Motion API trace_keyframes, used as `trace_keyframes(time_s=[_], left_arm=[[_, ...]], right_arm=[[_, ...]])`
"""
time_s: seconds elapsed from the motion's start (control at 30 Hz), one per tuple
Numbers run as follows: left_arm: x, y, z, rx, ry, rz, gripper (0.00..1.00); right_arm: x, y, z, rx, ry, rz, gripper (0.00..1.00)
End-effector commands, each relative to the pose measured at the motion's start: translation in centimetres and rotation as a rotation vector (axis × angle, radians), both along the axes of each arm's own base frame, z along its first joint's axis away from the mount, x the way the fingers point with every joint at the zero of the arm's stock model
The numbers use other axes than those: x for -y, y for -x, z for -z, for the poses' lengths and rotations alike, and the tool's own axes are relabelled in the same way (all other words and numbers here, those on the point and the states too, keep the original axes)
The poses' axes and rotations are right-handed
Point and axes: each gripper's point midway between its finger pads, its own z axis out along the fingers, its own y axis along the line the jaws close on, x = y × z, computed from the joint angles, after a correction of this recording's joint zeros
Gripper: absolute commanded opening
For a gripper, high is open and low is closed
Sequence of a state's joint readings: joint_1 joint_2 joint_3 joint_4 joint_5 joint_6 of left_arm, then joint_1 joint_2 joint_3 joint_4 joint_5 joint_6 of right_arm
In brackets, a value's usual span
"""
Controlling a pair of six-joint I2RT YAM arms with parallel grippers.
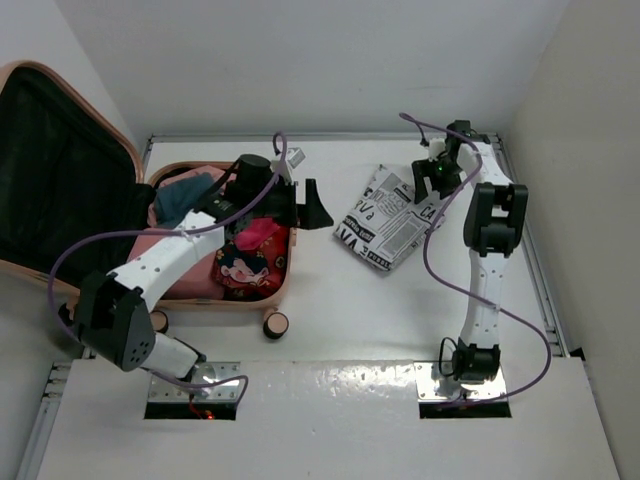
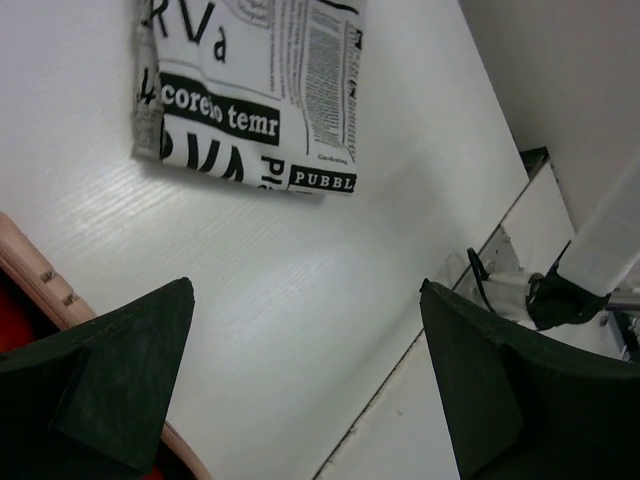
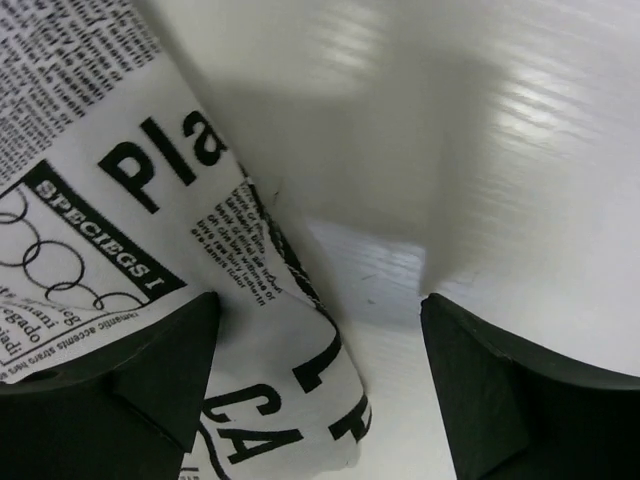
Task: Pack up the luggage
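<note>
Top view: large peach-pink hard-shell suitcase [image 1: 215,299] lies open at left of surface [image 1: 340,300], clothes [image 1: 250,262] inside. Left end effector [image 1: 308,210] released, just past its right rim.
Left wrist: suitcase rim [image 2: 40,285] beside the left finger [image 2: 120,390].
Right wrist: right end effector [image 3: 320,390] released over newspaper-print fabric pouch [image 3: 130,230].

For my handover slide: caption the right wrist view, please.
Right gripper open above the corner of a newspaper-print cloth on the white table.

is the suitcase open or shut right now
Open. The suitcase has its lid swung back at the left, black lining showing, and clothes lie exposed in the lower half.
</note>
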State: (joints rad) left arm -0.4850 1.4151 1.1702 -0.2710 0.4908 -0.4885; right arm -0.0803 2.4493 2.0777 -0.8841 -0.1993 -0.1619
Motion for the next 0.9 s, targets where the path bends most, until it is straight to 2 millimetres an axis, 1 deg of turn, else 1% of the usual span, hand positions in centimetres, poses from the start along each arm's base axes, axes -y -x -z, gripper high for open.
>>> trace_keyframes(time_s=[0.0, 0.03, 0.07, 0.1, 0.13, 0.17, 0.2, 0.23, 0.27, 0.3, 0.33, 0.37, 0.4, 0.43, 0.47, 0.5, 0.53, 0.57, 0.6, 0.63, 0.67, 0.7, 0.73, 0.77, 0.8, 0.87], left_arm=[[1.1, -1.1, 0.4, -0.079, 0.053, -0.095, 1.0], [1.8, -1.0, 0.7, -0.096, 0.051, -0.101, 1.0], [2.4, -2.0, 1.1, -0.123, 0.048, -0.145, 1.0], [2.9, -2.1, 1.5, -0.142, 0.037, -0.16, 1.0], [3.9, -1.8, 1.9, -0.161, 0.024, -0.156, 1.0], [4.6, -1.7, 2.1, -0.172, 0.024, -0.147, 1.0], [5.2, -2.3, 2.8, -0.181, 0.002, -0.158, 1.0], [5.6, -2.4, 3.4, -0.199, -0.01, -0.168, 1.0], [6.2, -2.3, 3.6, -0.207, -0.013, -0.17, 1.0], [6.4, -2.8, 3.7, -0.217, -0.02, -0.187, 1.0], [6.6, -3.1, 5.1, -0.228, -0.058, -0.209, 1.0], [6.8, -2.7, 6.0, -0.253, -0.08, -0.217, 1.0], [7.1, -3.1, 6.5, -0.258, -0.102, -0.264, 1.0], [6.5, -3.3, 7.0, -0.271, -0.122, -0.311, 1.0], [6.8, -2.8, 7.4, -0.282, -0.144, -0.32, 1.0], [6.9, -2.9, 8.1, -0.29, -0.155, -0.351, 1.0], [6.5, -2.7, 8.7, -0.309, -0.169, -0.367, 1.0], [6.9, -2.3, 9.2, -0.315, -0.179, -0.357, 1.0], [6.9, -2.0, 10.3, -0.328, -0.202, -0.368, 1.0], [6.8, -2.1, 10.8, -0.33, -0.213, -0.376, 1.0], [6.7, -2.3, 12.1, -0.342, -0.238, -0.385, 1.0], [7.2, -2.4, 12.3, -0.334, -0.247, -0.384, 1.0], [7.0, -2.9, 12.7, -0.325, -0.269, -0.411, 1.0], [7.0, -3.0, 13.2, -0.323, -0.296, -0.422, 1.0], [7.3, -3.6, 13.9, -0.302, -0.331, -0.432, 1.0], [7.7, -4.0, 14.8, -0.303, -0.348, -0.426, 1.0]], right_arm=[[-1.4, 1.3, -0.1, -0.054, -0.004, -0.078, 0.79], [-1.5, 1.7, 0.0, -0.068, -0.024, -0.079, 0.74], [-2.0, 2.9, 0.3, -0.112, -0.061, -0.075, 0.67], [-2.2, 3.3, 0.1, -0.123, -0.082, -0.074, 0.63], [-2.9, 3.8, -0.1, -0.132, -0.146, -0.078, 0.59], [-2.9, 5.0, -0.2, -0.156, -0.169, -0.071, 0.55], [-2.7, 5.6, -0.2, -0.175, -0.188, -0.058, 0.47], [-2.9, 6.4, 0.1, -0.197, -0.203, -0.057, 0.42], [-3.2, 6.9, -0.3, -0.201, -0.229, -0.054, 0.38], [-3.0, 7.7, -0.3, -0.237, -0.242, -0.038, 0.31], [-3.0, 8.3, -0.2, -0.258, -0.259, -0.02, 0.26], [-3.0, 8.8, -0.4, -0.272, -0.267, -0.012, 0.19], [-2.4, 9.6, -0.3, -0.299, -0.279, 0.03, 0.07], [-2.2, 9.7, -0.7, -0.295, -0.284, 0.051, 0.02], [-2.2, 11.0, 0.0, -0.334, -0.295, 0.085, 0.0], [-1.4, 10.9, -0.7, -0.31, -0.306, 0.115, 0.0], [-1.2, 11.1, -1.5, -0.297, -0.316, 0.144, 0.0], [-1.2, 11.1, -1.7, -0.289, -0.338, 0.164, 0.0], [-1.1, 12.4, -2.1, -0.298, -0.347, 0.182, 0.0], [-1.1, 12.5, -2.2, -0.292, -0.346, 0.185, 0.0], [-1.4, 13.8, -2.5, -0.307, -0.35, 0.189, 0.0], [-1.5, 13.8, -2.5, -0.295, -0.347, 0.189, 0.0], [-1.7, 14.4, -2.2, -0.315, -0.351, 0.211, 0.0], [-1.7, 14.5, -2.3, -0.315, -0.352, 0.219, 0.0], [-1.8, 14.7, -2.6, -0.314, -0.358, 0.23, 0.0], [-2.0, 15.0, -2.8, -0.318, -0.359, 0.231, 0.0]])
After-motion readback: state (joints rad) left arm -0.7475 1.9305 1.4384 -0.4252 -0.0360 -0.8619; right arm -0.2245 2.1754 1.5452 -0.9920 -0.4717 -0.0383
